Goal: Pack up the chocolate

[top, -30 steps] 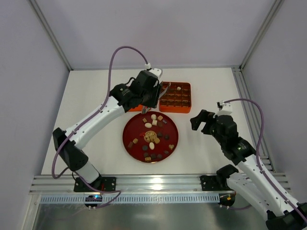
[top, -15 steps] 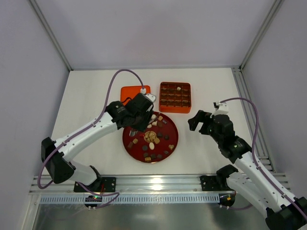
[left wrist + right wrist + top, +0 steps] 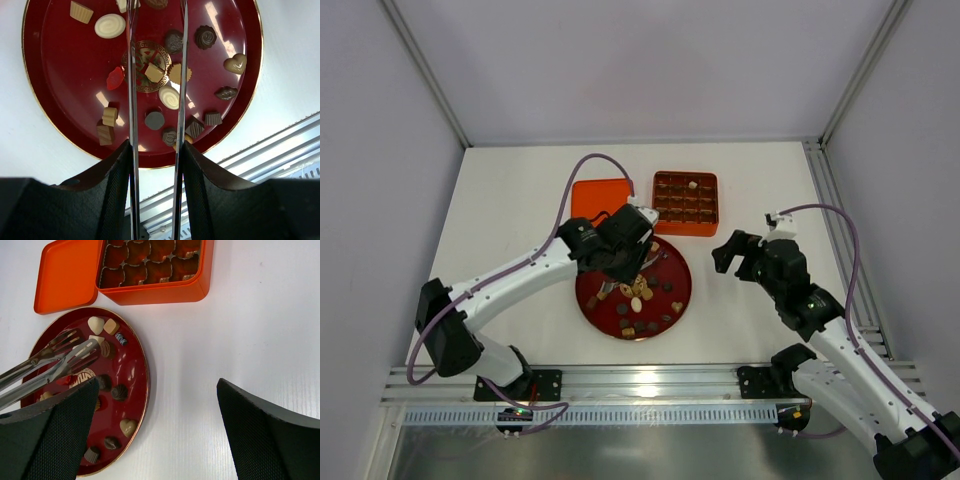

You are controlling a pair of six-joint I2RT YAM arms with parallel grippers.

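Several chocolates (image 3: 638, 292) in dark brown, tan and cream lie scattered on a round dark-red plate (image 3: 681, 296). My left gripper (image 3: 620, 255) is shut on metal tongs (image 3: 132, 100) and holds them over the plate's middle. The tong blades stand apart with nothing between them, above the chocolates (image 3: 169, 97). The tongs' forked tips (image 3: 65, 357) show in the right wrist view over the plate's far part. The orange box (image 3: 685, 203) with a brown grid holds one cream chocolate (image 3: 693, 184). My right gripper (image 3: 740, 255) is open and empty, over bare table right of the plate.
The orange lid (image 3: 597, 198) lies flat to the left of the box, behind the plate. The aluminium rail (image 3: 620, 380) runs along the near table edge. Grey walls enclose the table on three sides.
My left arm has swung back from over the box's left side to over the plate, carrying the tongs. My right arm has barely moved.
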